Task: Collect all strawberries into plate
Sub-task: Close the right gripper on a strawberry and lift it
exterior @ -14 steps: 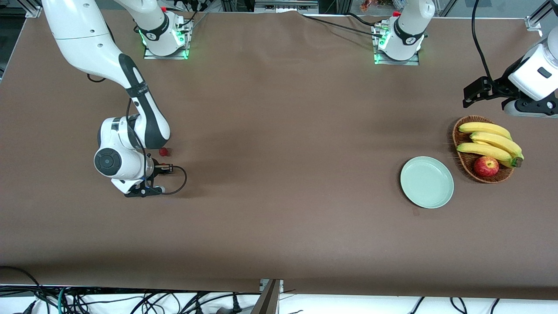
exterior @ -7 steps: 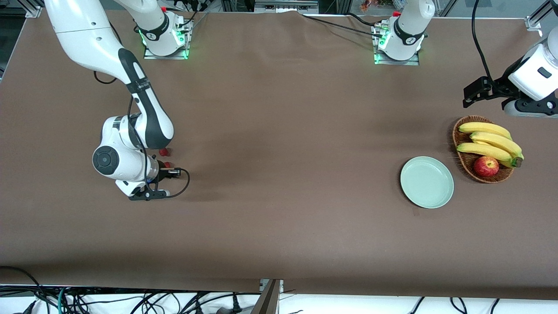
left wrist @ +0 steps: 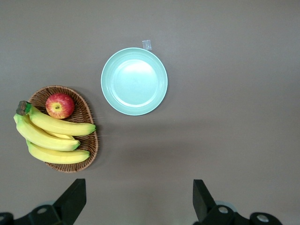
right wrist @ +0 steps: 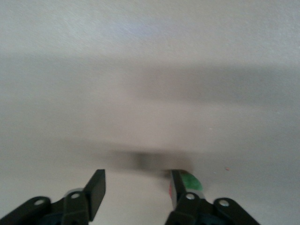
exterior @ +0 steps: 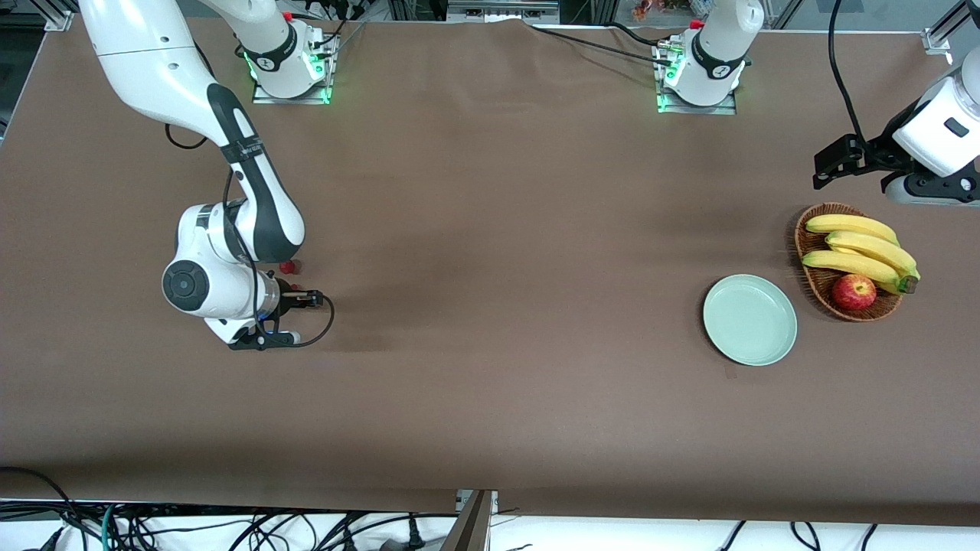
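My right gripper [exterior: 288, 315] is open and low over the table at the right arm's end. Nothing is between its fingers in the right wrist view [right wrist: 137, 194]. One strawberry [exterior: 294, 289] sits just outside one finger; its red side and green top show in the right wrist view [right wrist: 188, 182]. A second strawberry [exterior: 288, 266] lies a little farther from the front camera, partly under the arm. A third strawberry is not visible. The mint-green plate [exterior: 749, 319] lies empty at the left arm's end and shows in the left wrist view [left wrist: 134, 81]. My left gripper [exterior: 841, 162] waits, open, high by the basket.
A brown wicker basket [exterior: 813, 285] with bananas [exterior: 861, 249] and a red apple [exterior: 854, 291] stands beside the plate, toward the left arm's end. It also shows in the left wrist view [left wrist: 89, 136]. Brown cloth covers the table.
My right gripper has shifted slightly toward the left arm's end, next to the nearer strawberry. The left arm, plate and basket have not moved.
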You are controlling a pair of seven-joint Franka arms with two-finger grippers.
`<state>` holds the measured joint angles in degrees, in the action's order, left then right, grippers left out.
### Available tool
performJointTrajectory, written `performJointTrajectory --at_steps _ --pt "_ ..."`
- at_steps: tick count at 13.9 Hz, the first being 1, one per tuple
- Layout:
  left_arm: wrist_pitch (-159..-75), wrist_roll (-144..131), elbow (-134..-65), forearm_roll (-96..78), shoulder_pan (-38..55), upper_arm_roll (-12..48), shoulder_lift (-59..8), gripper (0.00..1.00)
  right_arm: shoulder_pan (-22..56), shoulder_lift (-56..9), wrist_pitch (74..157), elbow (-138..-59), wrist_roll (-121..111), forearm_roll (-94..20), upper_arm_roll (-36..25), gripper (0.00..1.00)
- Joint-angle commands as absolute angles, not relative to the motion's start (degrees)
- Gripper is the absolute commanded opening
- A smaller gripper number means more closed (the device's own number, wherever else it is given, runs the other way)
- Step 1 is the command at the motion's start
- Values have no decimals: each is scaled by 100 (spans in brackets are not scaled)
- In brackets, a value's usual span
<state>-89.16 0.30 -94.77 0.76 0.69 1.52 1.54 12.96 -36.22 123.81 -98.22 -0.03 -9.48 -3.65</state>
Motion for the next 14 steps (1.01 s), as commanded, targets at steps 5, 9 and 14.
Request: performJointTrajectory --at_steps 5,9,14 --pt "-8833 0 -9431 167 62 167 185 100 967 -3612 12752 -10361 -527 -1055 -369 65" --pt "-8833 0 -9431 167 62 167 185 100 958 -3612 12858 -10459 -510 -1063 -360 48" --pt "-8833 0 -9431 167 62 167 185 100 967 -3551 12771 -10380 -449 -1063 -308 12"
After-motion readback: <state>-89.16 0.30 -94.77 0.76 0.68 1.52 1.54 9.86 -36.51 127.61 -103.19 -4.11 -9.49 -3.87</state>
